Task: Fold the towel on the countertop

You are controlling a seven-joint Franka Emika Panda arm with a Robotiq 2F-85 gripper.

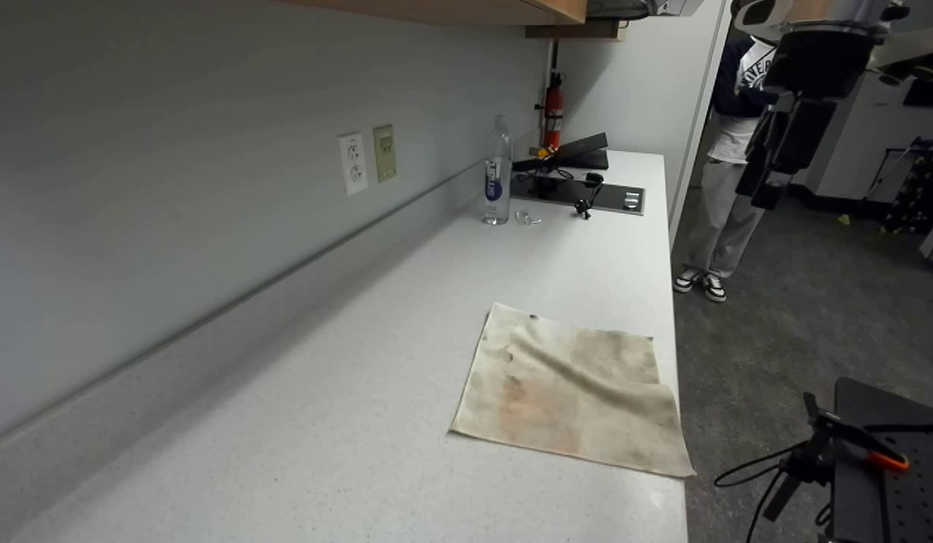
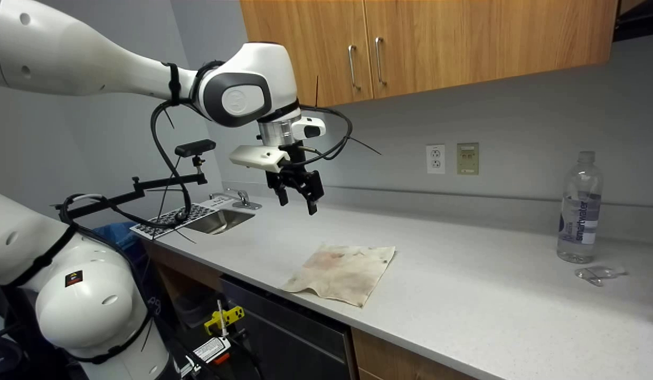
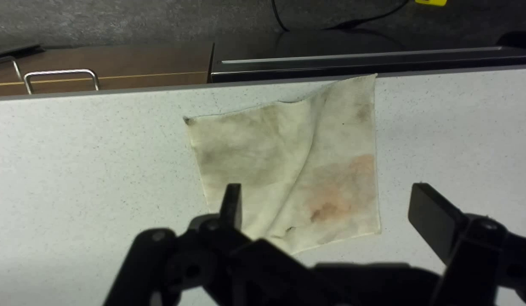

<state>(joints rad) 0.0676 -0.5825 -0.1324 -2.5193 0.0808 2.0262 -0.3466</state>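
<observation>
- The coming move, it was judged, was decided by one relation: the towel (image 2: 339, 274) was situated below the gripper (image 2: 297, 205), well apart from it, and in an exterior view it was seen towards the near right of the fingers (image 2: 312, 203).
- As only one arm (image 2: 136, 74) was shown, no nearer one had to be chosen.
- No clear long axis could be named, since the towel was almost square; it was crossed by one raised crease (image 1: 579, 373), in an exterior view from the far left to the near right.
- In the wrist view, the towel was framed mostly between the fingers, with its middle somewhat to the left: its left edge was placed beyond the finger on that side, its right edge inside the gap, and one corner was hidden behind the gripper.
- The fingers were spread widely, nothing was held by them, and the towel was not touched.
- The towel was laid almost flat on the countertop (image 2: 463, 295), close to the front edge, which was slightly passed by one corner; no fold was yet made.
- Before any fold, a descent towards a border or corner was probably required.
</observation>
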